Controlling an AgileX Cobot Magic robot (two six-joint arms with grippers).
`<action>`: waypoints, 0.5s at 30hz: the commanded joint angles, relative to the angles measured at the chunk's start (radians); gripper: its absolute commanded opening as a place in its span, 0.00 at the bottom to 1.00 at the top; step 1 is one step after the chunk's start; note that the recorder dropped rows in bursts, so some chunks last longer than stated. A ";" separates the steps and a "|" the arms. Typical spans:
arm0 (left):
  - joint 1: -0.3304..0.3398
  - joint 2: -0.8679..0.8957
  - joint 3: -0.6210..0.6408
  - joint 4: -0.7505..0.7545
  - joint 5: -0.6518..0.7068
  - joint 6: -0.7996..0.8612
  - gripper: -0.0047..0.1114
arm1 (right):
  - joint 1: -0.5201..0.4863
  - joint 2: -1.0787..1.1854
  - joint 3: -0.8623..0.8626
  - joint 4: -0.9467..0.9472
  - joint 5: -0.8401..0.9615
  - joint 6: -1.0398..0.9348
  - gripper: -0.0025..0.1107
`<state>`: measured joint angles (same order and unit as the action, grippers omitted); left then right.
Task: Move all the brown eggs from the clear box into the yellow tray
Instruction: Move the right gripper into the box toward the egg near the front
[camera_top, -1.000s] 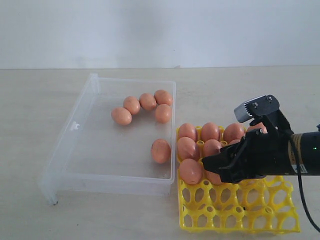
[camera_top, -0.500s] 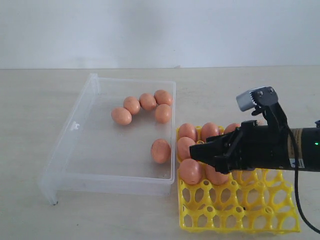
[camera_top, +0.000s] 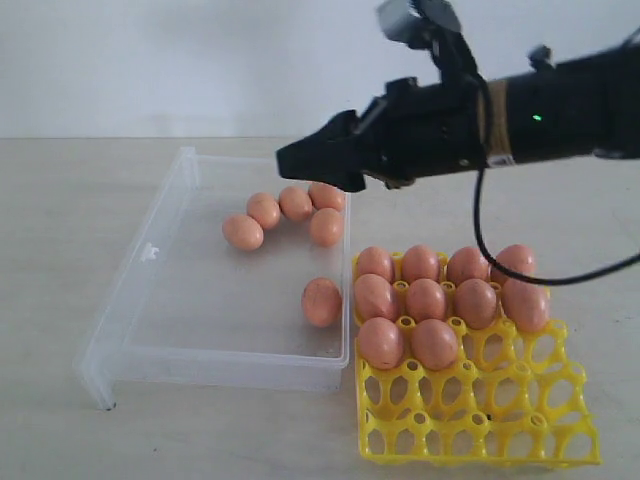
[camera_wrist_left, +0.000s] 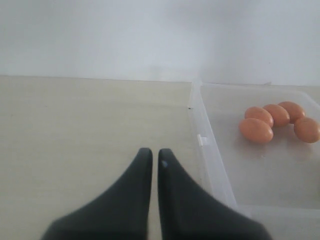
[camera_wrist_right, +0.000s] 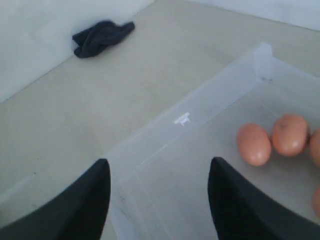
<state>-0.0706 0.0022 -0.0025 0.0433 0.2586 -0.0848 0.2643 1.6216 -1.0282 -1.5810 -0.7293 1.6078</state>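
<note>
Brown eggs (camera_top: 295, 203), six, lie inside the clear box (camera_top: 150, 255): five clustered at its far corner, one alone by its wall nearest the yellow tray (camera_top: 480, 420); smooth, light and brittle, I judge, so pinch gently across the middle; right gripper (camera_top: 290, 160) hovers above the box, spread wide, empty.

pale table (camera_top: 60, 210) bears clear box (camera_top: 140, 262), yellow tray (camera_top: 470, 425) (just beside it) and dark cloth (camera_wrist_right: 102, 37).

My right gripper (camera_top: 285, 160) hangs above the box (camera_top: 150, 290), jaws over its far side. Below them, five eggs (camera_top: 295, 203) cluster in the box. A sixth egg (camera_top: 321, 301) lies apart, by the wall next to the tray (camera_top: 480, 420). The tray sits to the right of the jaws, just beside the box, with ten more eggs (camera_top: 425, 298) in its far rows.
</note>
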 joint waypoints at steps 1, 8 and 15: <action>0.003 -0.002 0.003 -0.003 -0.008 0.002 0.08 | 0.118 -0.004 -0.141 -0.163 0.101 0.198 0.46; 0.003 -0.002 0.003 -0.003 -0.008 0.002 0.08 | 0.220 -0.004 -0.183 -0.163 0.299 0.052 0.20; 0.003 -0.002 0.003 -0.003 -0.008 0.002 0.08 | 0.347 -0.014 -0.183 -0.163 0.932 -0.260 0.20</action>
<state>-0.0706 0.0022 -0.0025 0.0433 0.2586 -0.0848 0.5643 1.6216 -1.2038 -1.7498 -0.1050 1.4867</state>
